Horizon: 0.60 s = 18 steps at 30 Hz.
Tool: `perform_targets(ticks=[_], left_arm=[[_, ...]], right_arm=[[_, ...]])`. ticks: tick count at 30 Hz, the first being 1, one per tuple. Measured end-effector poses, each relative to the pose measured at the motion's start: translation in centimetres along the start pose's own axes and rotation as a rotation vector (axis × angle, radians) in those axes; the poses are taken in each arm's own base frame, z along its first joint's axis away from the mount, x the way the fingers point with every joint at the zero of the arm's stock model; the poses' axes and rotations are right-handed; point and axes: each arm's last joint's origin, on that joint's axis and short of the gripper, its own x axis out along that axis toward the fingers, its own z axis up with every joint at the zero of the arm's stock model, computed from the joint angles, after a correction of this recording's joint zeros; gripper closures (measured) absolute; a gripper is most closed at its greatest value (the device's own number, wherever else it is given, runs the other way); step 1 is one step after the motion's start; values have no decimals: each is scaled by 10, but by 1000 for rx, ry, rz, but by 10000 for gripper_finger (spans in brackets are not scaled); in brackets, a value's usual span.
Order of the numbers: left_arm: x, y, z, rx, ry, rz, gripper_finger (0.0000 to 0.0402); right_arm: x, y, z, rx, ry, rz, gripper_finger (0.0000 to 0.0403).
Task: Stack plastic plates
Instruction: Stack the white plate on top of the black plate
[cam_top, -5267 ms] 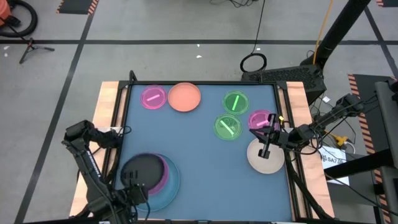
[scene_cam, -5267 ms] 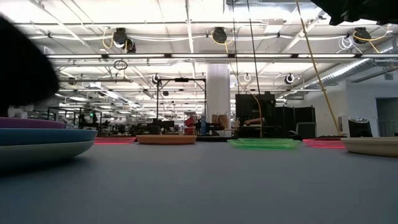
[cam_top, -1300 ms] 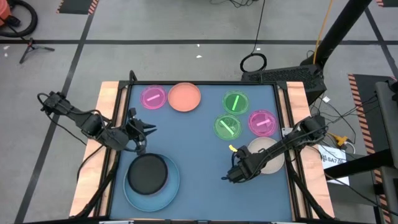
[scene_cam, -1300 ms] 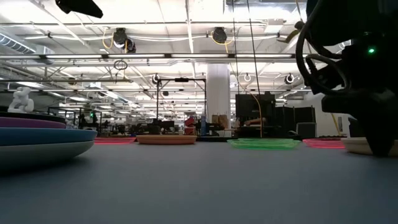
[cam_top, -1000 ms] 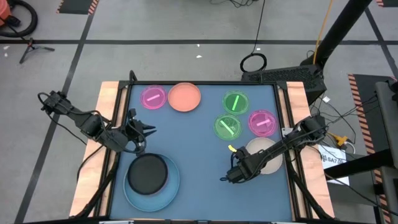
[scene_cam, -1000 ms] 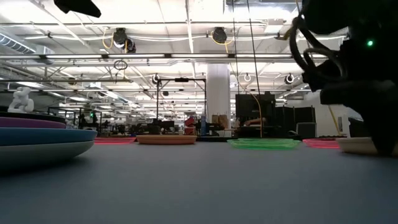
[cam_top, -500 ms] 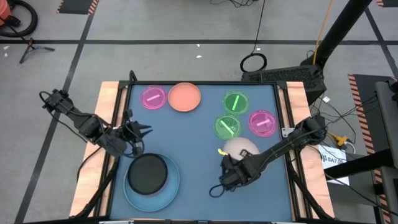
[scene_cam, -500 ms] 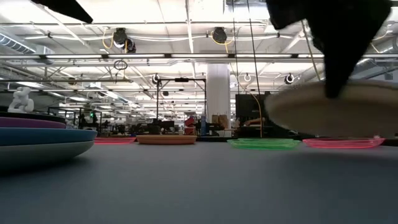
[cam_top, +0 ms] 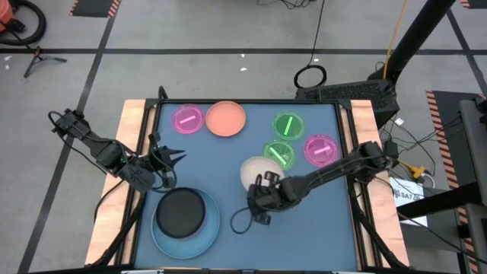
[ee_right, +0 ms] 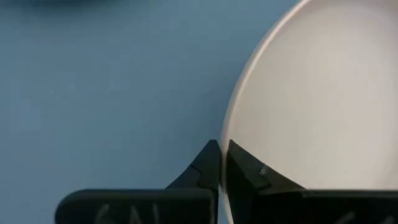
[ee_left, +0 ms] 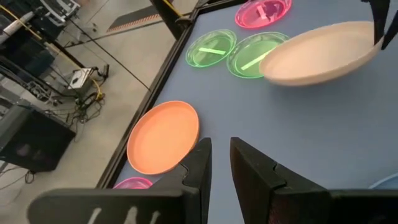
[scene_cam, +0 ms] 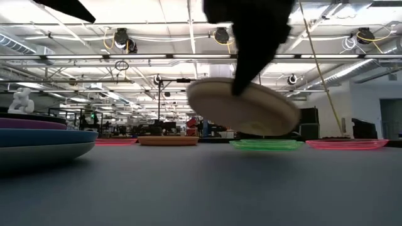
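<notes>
A beige plate [cam_top: 255, 171] hangs over the middle of the table with my right gripper [cam_top: 261, 183] shut on it. A stack stands at the near left: a black plate [cam_top: 181, 211] on a purple plate [scene_cam: 31, 123] on a large light-blue plate [cam_top: 205, 228]. My left gripper [cam_top: 169, 160] hovers just beyond that stack, its fingers [ee_left: 200, 163] a little apart with nothing between them. My right gripper pinches the beige plate's rim [ee_right: 225, 140] between its two fingers, one on the upper face and one beneath. The fingers slant down onto the rim [scene_cam: 242, 88] from above. The plate is lifted clear of the table and tilted.
Along the far side rest a pink plate [cam_top: 187, 119] and an orange plate [cam_top: 226, 119]. At the far right lie two green plates [cam_top: 288, 125] [cam_top: 278, 154] and another pink plate [cam_top: 321, 149]. The blue table top [cam_top: 304, 228] shows bare at the near right.
My right gripper has lifted the beige plate off the table at the right and carried it toward the table's left edge, rolling its wrist. The plate, flat on the table before, now hangs tilted in the air over the middle. My left gripper has turned and lifted away from the stack.
</notes>
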Motion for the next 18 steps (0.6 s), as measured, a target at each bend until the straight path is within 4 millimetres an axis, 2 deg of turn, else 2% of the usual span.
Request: perform_targets(ticks=[10,18], left_arm=[[0,0,0,1,1,0,335],[0,0,0,-4,1,1,335]], right_arm=[[12,24,63,-280,-71,19,398],[26,48,93,-597,-111,15,398]])
